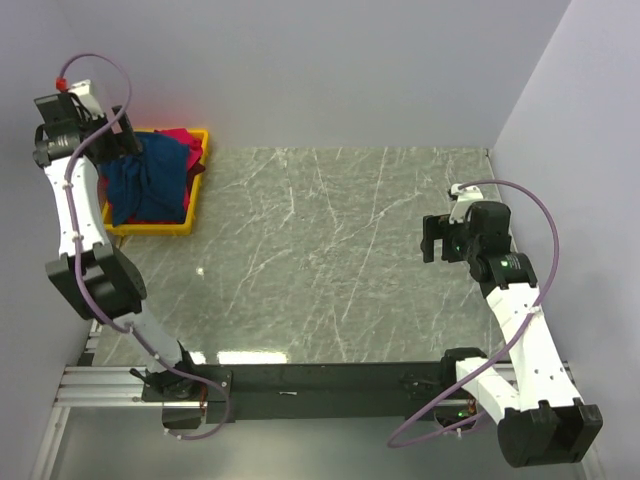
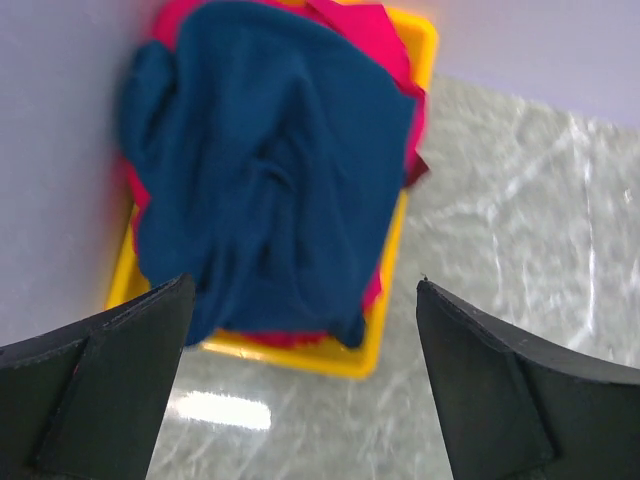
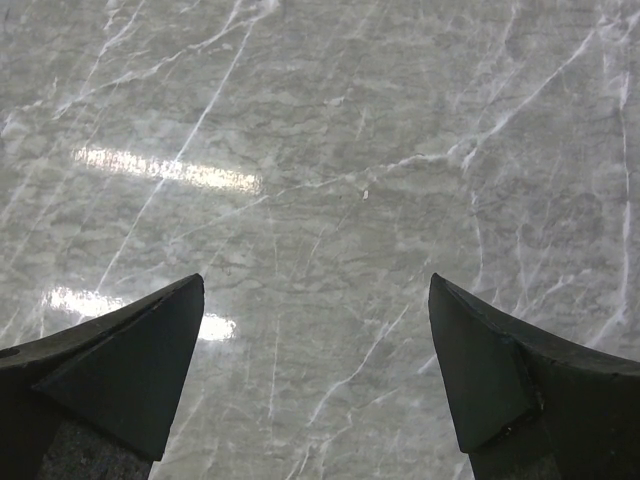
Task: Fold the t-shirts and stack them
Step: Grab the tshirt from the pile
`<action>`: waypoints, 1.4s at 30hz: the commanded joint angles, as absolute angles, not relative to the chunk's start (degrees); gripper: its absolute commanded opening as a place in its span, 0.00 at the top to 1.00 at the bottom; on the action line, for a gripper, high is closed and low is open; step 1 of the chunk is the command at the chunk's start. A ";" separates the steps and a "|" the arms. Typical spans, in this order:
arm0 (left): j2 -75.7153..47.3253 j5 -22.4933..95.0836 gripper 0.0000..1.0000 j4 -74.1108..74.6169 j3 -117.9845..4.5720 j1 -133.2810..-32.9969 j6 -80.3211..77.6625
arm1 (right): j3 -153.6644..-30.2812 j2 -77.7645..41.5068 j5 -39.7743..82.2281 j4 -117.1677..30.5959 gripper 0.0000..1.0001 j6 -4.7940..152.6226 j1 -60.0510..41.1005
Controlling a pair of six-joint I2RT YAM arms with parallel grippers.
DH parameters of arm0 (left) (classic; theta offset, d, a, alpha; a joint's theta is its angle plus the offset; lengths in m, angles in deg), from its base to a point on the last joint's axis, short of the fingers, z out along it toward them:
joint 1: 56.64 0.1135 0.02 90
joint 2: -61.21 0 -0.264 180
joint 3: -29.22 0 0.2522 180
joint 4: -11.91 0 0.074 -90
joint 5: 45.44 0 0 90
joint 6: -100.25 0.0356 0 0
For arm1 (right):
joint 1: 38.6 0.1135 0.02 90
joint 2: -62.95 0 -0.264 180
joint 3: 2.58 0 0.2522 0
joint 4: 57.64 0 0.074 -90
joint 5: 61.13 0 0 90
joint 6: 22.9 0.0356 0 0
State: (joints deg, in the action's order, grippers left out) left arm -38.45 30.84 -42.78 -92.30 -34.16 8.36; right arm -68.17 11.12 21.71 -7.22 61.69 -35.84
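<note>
A crumpled navy blue t-shirt [image 1: 148, 185] [image 2: 270, 170] lies heaped on top in the yellow bin [image 1: 196, 196] [image 2: 335, 357] at the table's far left corner. Under it a red-pink t-shirt [image 1: 186, 140] [image 2: 372, 25] shows at the bin's far end and along its edges. My left gripper [image 1: 112, 140] [image 2: 305, 280] hovers above the bin, open, with nothing between its fingers. My right gripper [image 1: 432, 238] [image 3: 316, 277] hangs open over bare marble at the right side, far from the shirts.
The grey marble table [image 1: 330, 250] stretches between the two arms. Walls close it in at the back, left and right. The bin stands against the left wall. Purple cables loop off both arms.
</note>
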 commanded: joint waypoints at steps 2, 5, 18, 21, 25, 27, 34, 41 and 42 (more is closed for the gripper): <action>-44.95 29.53 0.01 -40.79 -100.81 -31.94 4.98 | -70.30 10.66 20.52 -7.58 0.00 61.91 -35.53; -48.56 28.38 0.01 -38.78 -101.79 -32.64 7.09 | -69.69 10.74 19.91 -8.02 0.00 62.00 -35.61; -56.55 39.44 0.01 -30.24 -98.00 -35.28 4.72 | -69.86 7.94 18.94 -8.20 0.00 62.00 -35.53; -59.28 43.06 0.06 -31.38 -100.28 -35.28 4.01 | -69.86 7.93 19.02 -8.02 0.00 61.83 -35.53; -60.43 44.20 0.28 -31.29 -100.82 -35.37 4.10 | -69.78 7.93 19.29 -8.11 0.00 61.91 -35.61; -60.69 44.38 0.41 -31.56 -100.99 -35.28 4.10 | -69.69 7.76 19.38 -8.02 0.00 61.91 -35.61; -60.70 38.07 1.00 -36.91 -106.52 -35.37 2.78 | -70.30 7.76 19.55 -7.76 0.00 61.91 -35.53; -47.26 29.27 1.00 -34.29 -105.82 -37.04 -0.82 | -70.48 7.93 19.03 -7.76 0.00 62.18 -35.61; -44.72 28.92 1.00 -33.67 -106.70 -37.47 -0.74 | -70.48 7.93 18.85 -7.76 0.00 62.18 -35.61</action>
State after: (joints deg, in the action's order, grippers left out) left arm -56.02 33.99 -37.51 -103.47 -35.84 0.93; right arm -68.17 8.01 19.31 -7.17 61.71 -35.84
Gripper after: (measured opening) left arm 0.054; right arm 0.998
